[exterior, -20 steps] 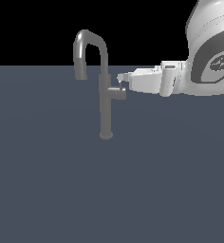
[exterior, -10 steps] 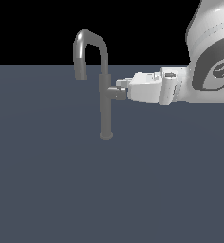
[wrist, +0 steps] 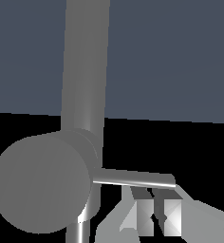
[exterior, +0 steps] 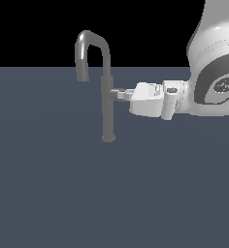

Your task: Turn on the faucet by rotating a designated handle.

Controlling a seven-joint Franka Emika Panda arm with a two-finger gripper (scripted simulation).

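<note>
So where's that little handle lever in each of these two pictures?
Exterior view: only the handle stub shows, branching off the faucet column toward the exterior view's right, with the gripper right at its end; the thin rod itself cannot be made out.
Wrist view: the handle is the thin rod running from the big round stub end, with the gripper's fingers close beside it.
Shared landmark: the faucet's straight column.

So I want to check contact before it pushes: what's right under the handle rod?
In the wrist view, the gripper fingertips sit just beneath the handle, close together. Whether they touch it cannot be told; the exterior view hides the rod.
</note>
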